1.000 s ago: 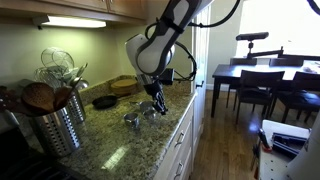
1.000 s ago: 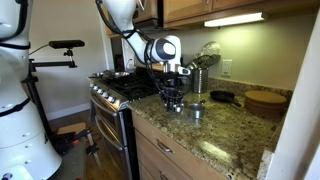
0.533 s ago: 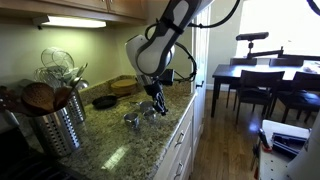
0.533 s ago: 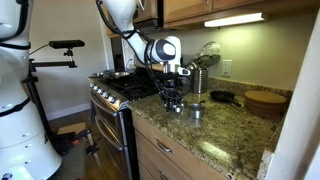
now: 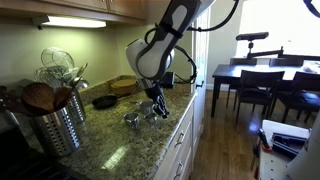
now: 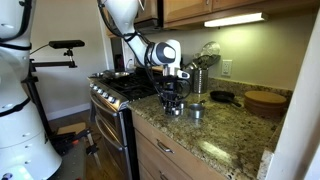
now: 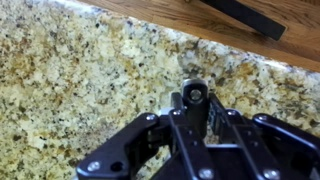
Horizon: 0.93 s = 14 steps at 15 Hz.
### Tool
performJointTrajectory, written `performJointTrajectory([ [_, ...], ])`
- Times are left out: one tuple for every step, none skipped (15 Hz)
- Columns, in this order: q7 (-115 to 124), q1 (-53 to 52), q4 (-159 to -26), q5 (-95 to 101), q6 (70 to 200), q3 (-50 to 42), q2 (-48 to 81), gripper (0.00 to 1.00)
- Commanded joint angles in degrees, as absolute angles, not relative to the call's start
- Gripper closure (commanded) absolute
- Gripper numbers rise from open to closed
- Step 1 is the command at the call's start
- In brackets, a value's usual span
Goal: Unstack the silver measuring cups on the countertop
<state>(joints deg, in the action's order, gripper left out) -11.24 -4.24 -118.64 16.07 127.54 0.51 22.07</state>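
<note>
Gripper [image 7: 194, 106] is clamping a small measuring cup [image 7: 194, 94] near the countertop [image 7: 70, 80] edge; second cup [image 5: 131, 119] is sitting nearby.

The surface [image 5: 118, 150] is granite, speckled beige-brown with dark flecks. The silver measuring cups [image 5: 131, 119] are bright bare metal. The fingers [image 7: 176, 112] are black. The arm [image 5: 148, 55] is white with black sections. The utensil canister [image 5: 58, 130] is perforated steel grey. The pan [image 5: 104, 101] is black. The cabinets [image 5: 182, 145] are brown wood. The dining table [image 5: 245, 72] is dark.
</note>
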Motion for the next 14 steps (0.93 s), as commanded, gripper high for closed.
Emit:
performJointTrajectory([
  [-10.4,-3.6,-118.7,15.4,127.3,1.1,21.9,0.46],
  [-10.3,-3.6,-118.7,15.4,127.3,1.1,21.8,0.41],
  [-10.3,-3.6,-118.7,15.4,127.3,1.1,21.8,0.35],
  [-10.3,-3.6,-118.7,15.4,127.3,1.0,21.8,0.28],
  [-10.3,-3.6,-118.7,15.4,127.3,1.0,21.8,0.22],
  [-10.2,-3.7,-118.8,15.5,127.2,1.0,21.7,0.15],
  [-10.0,-3.7,-118.8,15.5,127.2,1.0,21.6,0.09],
  [-10.1,-3.7,-118.9,15.4,127.2,1.0,21.5,0.02],
  [-9.8,-3.7,-119.0,15.4,127.2,1.0,21.3,0.01],
  [-9.6,-3.7,-119.0,15.4,127.1,1.0,21.1,0.0],
  [-9.5,-3.7,-119.1,15.2,127.1,1.0,20.9,0.0],
  [-9.2,-3.7,-119.0,15.2,127.1,1.0,20.8,0.0],
  [-8.9,-3.7,-119.1,15.1,127.1,1.0,20.5,0.0],
  [-8.4,-3.8,-119.2,15.1,127.1,0.9,20.2,0.0],
])
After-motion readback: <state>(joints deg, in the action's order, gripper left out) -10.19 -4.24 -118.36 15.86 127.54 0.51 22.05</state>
